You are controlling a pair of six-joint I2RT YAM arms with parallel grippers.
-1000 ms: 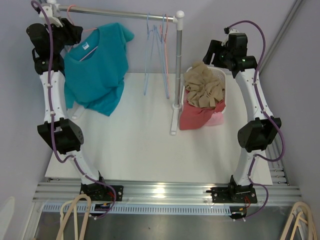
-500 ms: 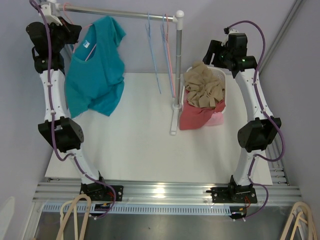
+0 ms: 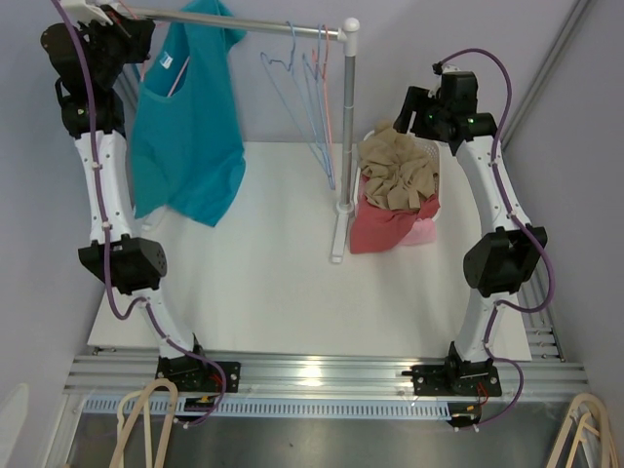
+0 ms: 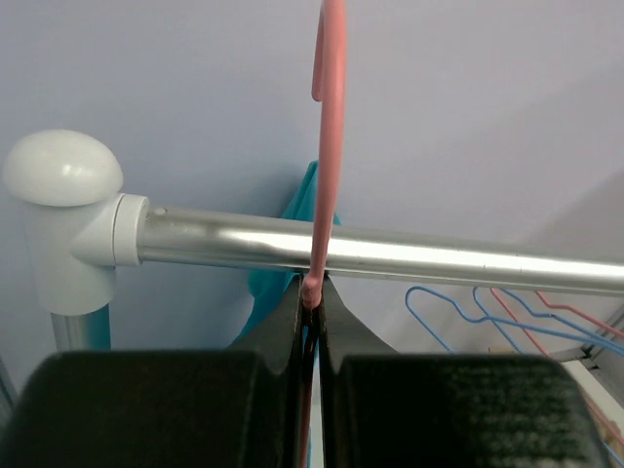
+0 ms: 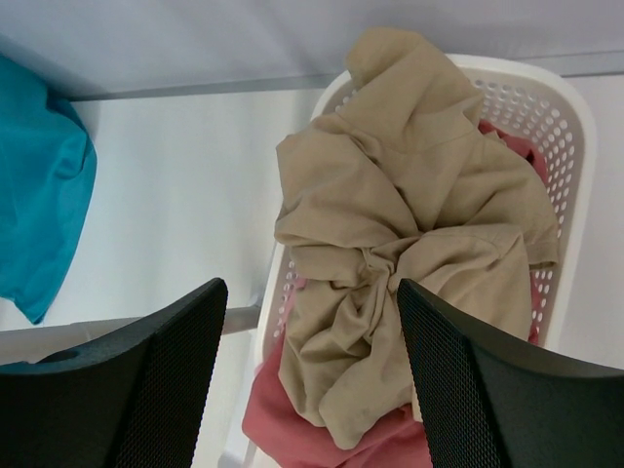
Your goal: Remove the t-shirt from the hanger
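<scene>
The top camera sits high above and behind the arm bases, tilted down over the whole desk [image 3: 273, 292], with the rail [image 3: 273, 27] across its far edge. The left wrist camera is tucked just beneath the rail's left end, looking up at the rail and the pink hanger [image 4: 330, 146] from very close. The right wrist camera hangs beyond the rail's right end and faces down onto the laundry basket [image 5: 575, 146]. The teal t-shirt [image 3: 185, 127] appears in all three views.

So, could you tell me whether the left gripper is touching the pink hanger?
Touching. The left wrist view shows the left gripper shut on the stem of the pink hanger, close by the rail, with no gap on either side.
</scene>
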